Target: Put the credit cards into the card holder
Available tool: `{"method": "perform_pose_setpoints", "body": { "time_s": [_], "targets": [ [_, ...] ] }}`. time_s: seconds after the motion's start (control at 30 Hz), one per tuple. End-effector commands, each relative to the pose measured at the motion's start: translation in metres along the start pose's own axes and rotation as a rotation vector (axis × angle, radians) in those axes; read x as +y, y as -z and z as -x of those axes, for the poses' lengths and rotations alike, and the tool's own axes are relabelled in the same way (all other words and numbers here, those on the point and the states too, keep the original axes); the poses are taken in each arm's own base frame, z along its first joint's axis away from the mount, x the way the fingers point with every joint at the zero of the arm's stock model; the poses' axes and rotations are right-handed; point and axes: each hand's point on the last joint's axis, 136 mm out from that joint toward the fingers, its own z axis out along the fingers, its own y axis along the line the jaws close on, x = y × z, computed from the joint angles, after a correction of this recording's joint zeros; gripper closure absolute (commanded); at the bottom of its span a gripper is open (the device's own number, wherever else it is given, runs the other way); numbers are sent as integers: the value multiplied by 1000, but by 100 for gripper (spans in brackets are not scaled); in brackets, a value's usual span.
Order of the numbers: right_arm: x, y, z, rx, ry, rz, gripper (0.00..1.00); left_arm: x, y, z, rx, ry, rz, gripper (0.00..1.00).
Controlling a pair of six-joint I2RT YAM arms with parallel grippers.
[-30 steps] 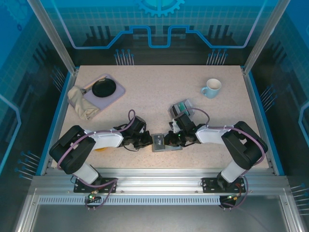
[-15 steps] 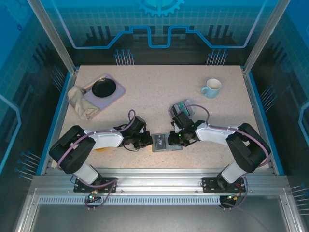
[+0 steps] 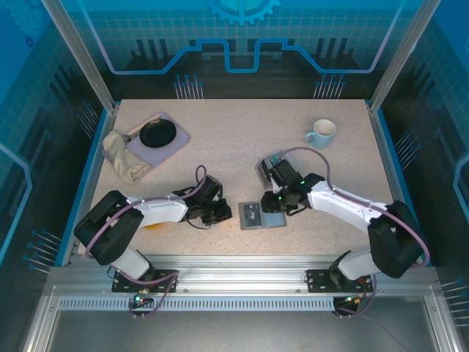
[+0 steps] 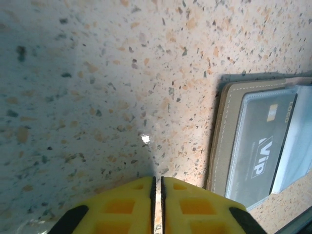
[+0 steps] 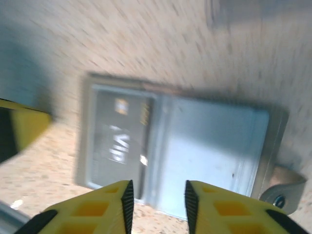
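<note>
The card holder (image 3: 272, 218) lies open and flat near the table's front edge, between my two grippers. Its left half holds a dark card marked VIP (image 4: 261, 146) under a clear pocket. The right half is pale blue (image 5: 209, 151). Teal credit cards (image 3: 275, 160) stand in a clear slotted box behind the holder. My left gripper (image 3: 224, 214) rests just left of the holder with its yellow fingers (image 4: 122, 204) shut on nothing. My right gripper (image 3: 281, 201) hovers over the holder's middle, open, with nothing between its fingertips (image 5: 157, 187).
A pale mug (image 3: 321, 133) stands at the back right. A lilac tray (image 3: 178, 142) with a black pan sits at the back left, and a beige cloth (image 3: 121, 155) lies beside it. The clear slotted box (image 3: 265, 169) sits close behind my right gripper.
My right gripper has lifted off the card holder, drawn back to the right and opened. The holder still lies partly covered. The left gripper has barely moved.
</note>
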Motion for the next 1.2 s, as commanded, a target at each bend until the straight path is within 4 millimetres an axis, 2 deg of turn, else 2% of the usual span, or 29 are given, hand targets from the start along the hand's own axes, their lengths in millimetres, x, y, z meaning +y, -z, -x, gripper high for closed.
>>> {"method": "perform_pose_setpoints", "body": {
  "time_s": [0.0,0.07,0.17,0.27,0.33,0.47,0.63,0.73,0.83,1.0,1.1,1.17],
  "targets": [
    [2,40,34,-103,33,31,58,-19,22,16,-58,-45,2,84],
    [-19,54,52,-145,1,-18,50,-31,30,23,-78,-61,-12,82],
    [-54,64,80,-173,-58,-76,34,-48,38,37,-104,-72,-39,77],
    [-79,65,110,-178,-97,-125,28,-65,40,52,-118,-66,-73,71],
    [-89,59,128,-174,-105,-129,26,-73,39,62,-121,-55,-95,69],
    [-100,28,149,-90,-153,-75,25,-84,36,80,-124,-21,-132,60],
    [-92,-7,160,0,-154,22,26,-88,31,96,-116,24,-167,54],
    [-73,-16,158,34,-143,126,28,-86,29,104,-119,49,-171,49],
    [-50,-18,151,51,-147,237,29,-84,25,109,-118,69,-179,48],
    [-25,-14,140,59,-151,341,29,-89,11,114,-73,77,-206,46],
    [-25,-9,138,69,-136,313,30,-90,1,117,-52,83,-203,46],
    [-37,-3,138,54,-113,204,31,-92,-6,119,-39,88,-204,45]
  ]
}}
